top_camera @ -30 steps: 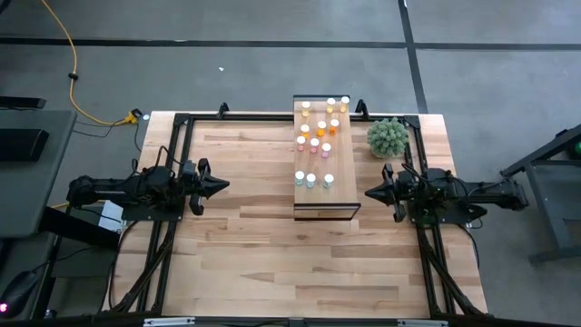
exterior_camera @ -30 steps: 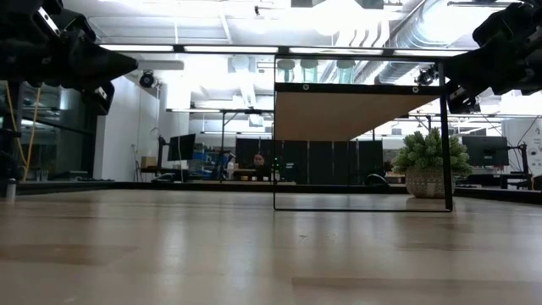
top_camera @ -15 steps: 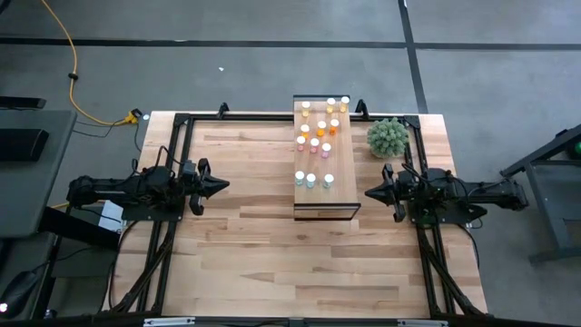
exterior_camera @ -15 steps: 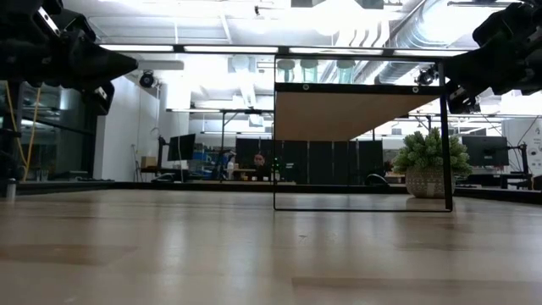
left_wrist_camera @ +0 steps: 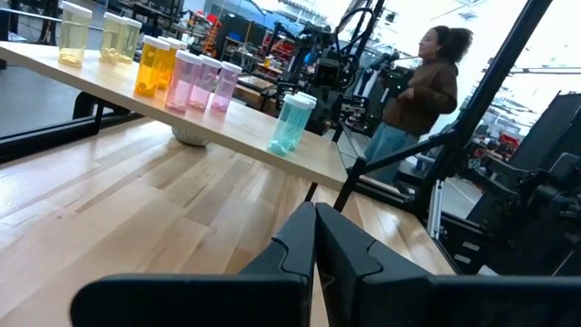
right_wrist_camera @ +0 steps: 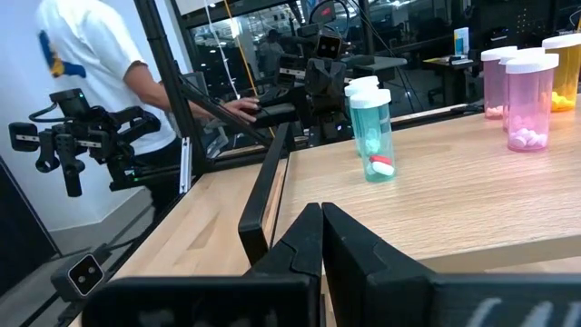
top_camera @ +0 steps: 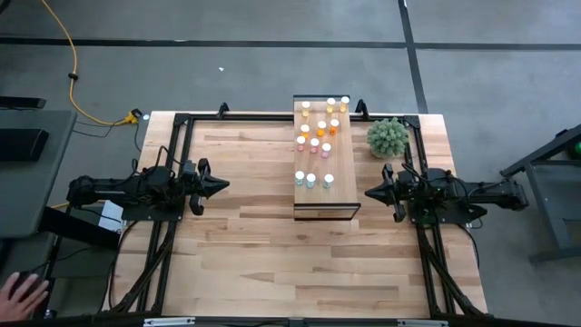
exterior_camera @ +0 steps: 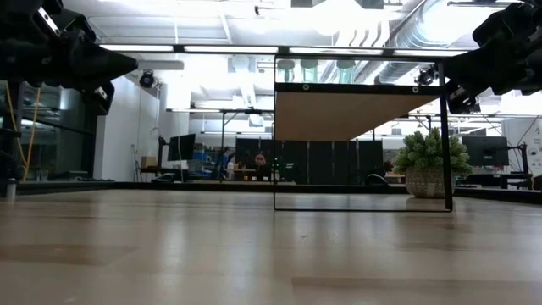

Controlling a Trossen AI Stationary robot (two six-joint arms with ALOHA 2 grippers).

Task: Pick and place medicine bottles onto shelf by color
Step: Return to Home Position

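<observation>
Grey floor (top_camera: 272, 54) surrounds the plank worktop (top_camera: 254, 245), on whose boards I see no loose bottle. Each arm lies folded along its own side. The left end effector (top_camera: 222, 184) and the right end effector (top_camera: 369, 193) hang clear of the boards and well apart from the shelf (top_camera: 322, 202), tips facing each other across it. Both are closed and empty (each wrist view shows the two dark fingers meeting along one line).

The homing step looks all but finished. To do it well, I would keep both end effectors closed, settle the arms level without swinging toward the shelf's dark frame, and mind the person's hand (top_camera: 20, 295) off the near left corner.

The shelf's long axis runs from the far edge toward the worktop's middle, crosswise to the arms, with its board raised on the frame. A potted plant (top_camera: 388, 136) sits near its far right side.

The medicine bottles (top_camera: 321, 125) all stand on the shelf, upright with white caps up and long axes vertical. They are grouped by color: yellow bottles (top_camera: 330, 103) farthest, then orange, then pink bottles (top_camera: 314, 143). After a gap, the blue-green bottles (top_camera: 310, 180) stand nearest.
</observation>
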